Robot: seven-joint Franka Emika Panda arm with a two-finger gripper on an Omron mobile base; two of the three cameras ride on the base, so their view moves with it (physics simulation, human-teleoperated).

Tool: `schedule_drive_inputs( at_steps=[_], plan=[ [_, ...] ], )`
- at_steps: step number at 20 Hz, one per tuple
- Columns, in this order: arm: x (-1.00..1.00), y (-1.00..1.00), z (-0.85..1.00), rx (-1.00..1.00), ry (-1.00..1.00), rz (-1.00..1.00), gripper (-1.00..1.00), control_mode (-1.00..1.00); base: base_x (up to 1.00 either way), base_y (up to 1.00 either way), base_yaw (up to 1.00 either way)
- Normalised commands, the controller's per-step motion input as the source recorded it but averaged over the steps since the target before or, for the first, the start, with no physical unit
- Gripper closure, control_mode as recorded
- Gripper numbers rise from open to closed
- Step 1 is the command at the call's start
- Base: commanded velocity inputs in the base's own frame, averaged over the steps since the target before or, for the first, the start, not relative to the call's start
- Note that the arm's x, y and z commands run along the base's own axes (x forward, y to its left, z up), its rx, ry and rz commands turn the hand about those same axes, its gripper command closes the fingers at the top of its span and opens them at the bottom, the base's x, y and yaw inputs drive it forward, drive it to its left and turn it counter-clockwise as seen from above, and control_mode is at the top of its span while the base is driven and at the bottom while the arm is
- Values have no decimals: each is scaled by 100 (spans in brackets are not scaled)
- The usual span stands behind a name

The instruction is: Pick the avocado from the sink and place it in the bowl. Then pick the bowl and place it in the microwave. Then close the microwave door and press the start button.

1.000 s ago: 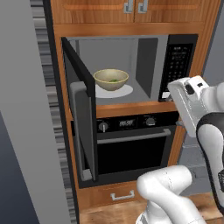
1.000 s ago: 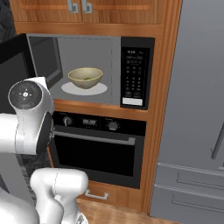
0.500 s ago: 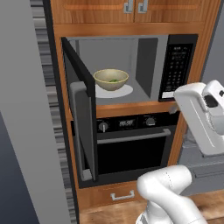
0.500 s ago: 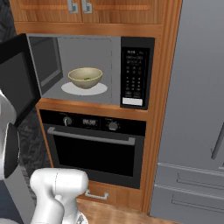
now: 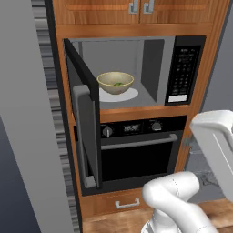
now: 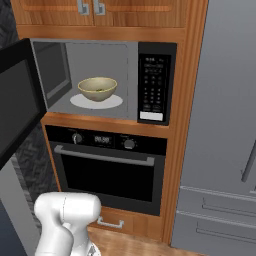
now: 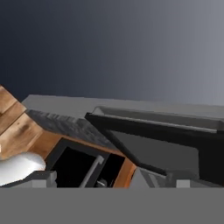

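- Left base view: the microwave point(image 5: 136, 73) is wide open, its microwave door point(image 5: 86, 127) swung out to the left with the grey bar handle facing us. The bowl point(image 5: 115, 82) sits on the white plate point(image 5: 129, 94) inside, and a bit of green, the avocado point(image 5: 118, 83), peeks out of it. The black oven point(image 5: 136, 152) is right below.
- Right base view: same deal, bowl point(image 6: 97, 88) centered on the plate point(image 6: 82, 101), keypad panel point(image 6: 154, 82) to its right, the door point(image 6: 17, 100) hanging open at the left edge. A grey fridge point(image 6: 225, 125) stands to the right.
- Hand view: tilted look at the open door point(image 7: 166, 135) and the oven point(image 7: 83, 166). The claw is spread fully wide with nothing in it.
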Motion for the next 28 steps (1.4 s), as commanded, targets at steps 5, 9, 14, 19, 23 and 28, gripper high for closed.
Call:
schedule_drive_inputs(
  at_steps=[5,9,14,19,23,28],
  plan=[
    [-32,99,0,-7,0,-1,-100,-100,0,0,0],
    [15,100,-11,-7,0,-16,-100,-100,0,0,0],
    [80,99,-36,-6,0,-29,-100,-100,0,0,0],
    [98,83,-56,-2,0,-27,-100,-100,0,0,0],
    [100,48,-61,0,0,-19,-100,-100,0,0,0],
    [97,10,-30,0,-7,-12,-100,-100,0,0,0]
  ],
)
